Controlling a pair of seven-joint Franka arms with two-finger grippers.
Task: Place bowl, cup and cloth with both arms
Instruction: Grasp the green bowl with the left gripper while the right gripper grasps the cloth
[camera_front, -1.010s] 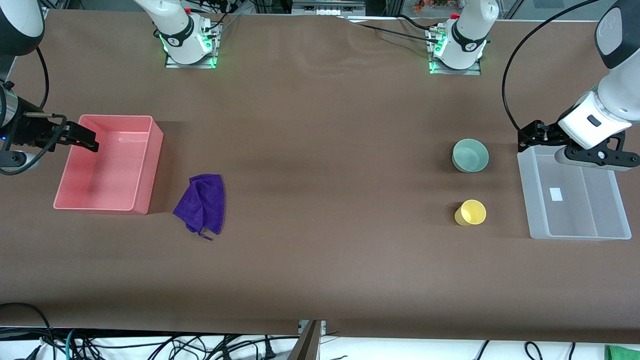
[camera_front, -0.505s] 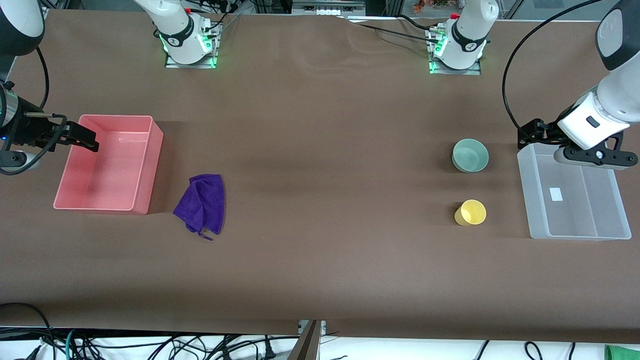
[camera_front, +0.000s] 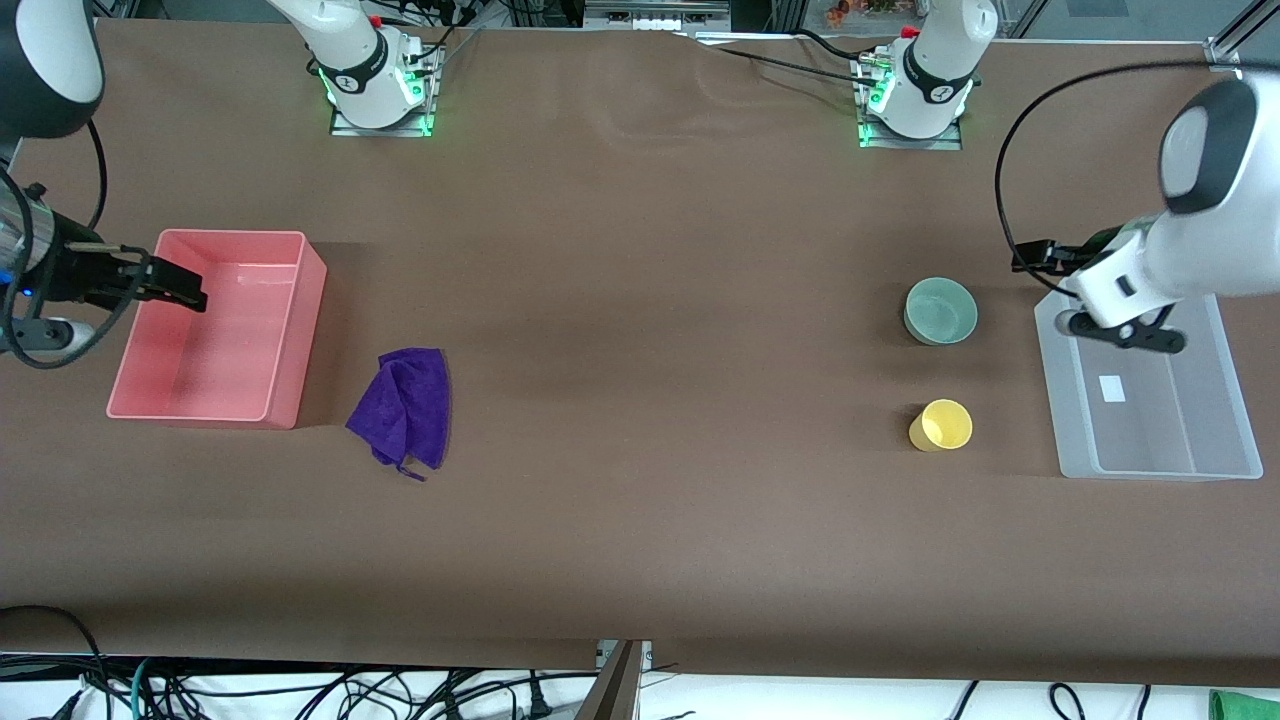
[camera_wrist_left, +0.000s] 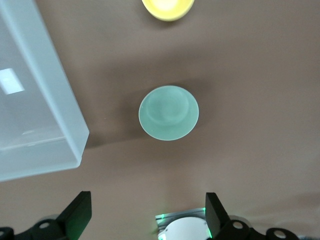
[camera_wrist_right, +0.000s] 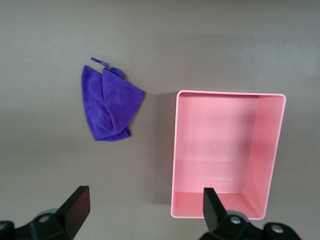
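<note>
The pale teal-green bowl (camera_front: 940, 311) stands upright on the brown table, and the yellow cup (camera_front: 941, 425) stands nearer to the front camera than it. My left gripper (camera_front: 1036, 257) is open and empty in the air, over the table between the bowl and the clear bin's corner. In the left wrist view the bowl (camera_wrist_left: 169, 112) and cup (camera_wrist_left: 168, 7) lie ahead of the open left gripper (camera_wrist_left: 147, 217). The purple cloth (camera_front: 405, 405) lies crumpled beside the pink bin and also shows in the right wrist view (camera_wrist_right: 110, 102). My right gripper (camera_front: 183, 291) (camera_wrist_right: 142, 210) is open and empty over the pink bin's edge.
An empty pink bin (camera_front: 230, 350) (camera_wrist_right: 220, 145) sits toward the right arm's end of the table. An empty clear plastic bin (camera_front: 1150, 440) (camera_wrist_left: 35, 110) sits toward the left arm's end. Both arm bases stand along the table's back edge.
The left arm has swung and its gripper has moved slightly toward the bowl. The right gripper has stayed over the pink bin's edge. Bowl, cup and cloth have not moved.
</note>
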